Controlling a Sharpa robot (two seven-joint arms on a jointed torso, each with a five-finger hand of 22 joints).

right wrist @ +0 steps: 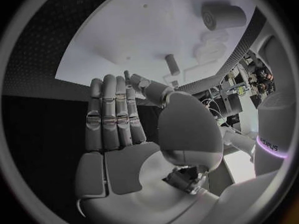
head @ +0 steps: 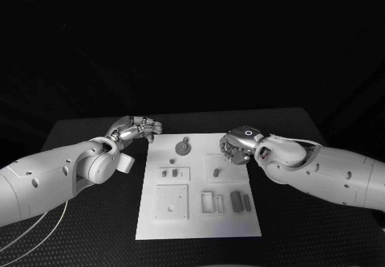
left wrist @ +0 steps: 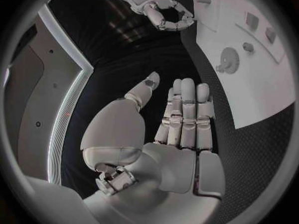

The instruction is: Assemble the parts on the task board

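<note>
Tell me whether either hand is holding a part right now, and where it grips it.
Neither holds anything. The left hand hovers beside the task board with fingers partly bent and empty; the right hand is likewise empty near the board's far edge.

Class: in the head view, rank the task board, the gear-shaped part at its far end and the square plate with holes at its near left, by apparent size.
1. Task board, by far the largest.
2. Square plate with holes.
3. Gear-shaped part, smallest; it lies farther from the camera, so its true size may be slightly understated.
</note>
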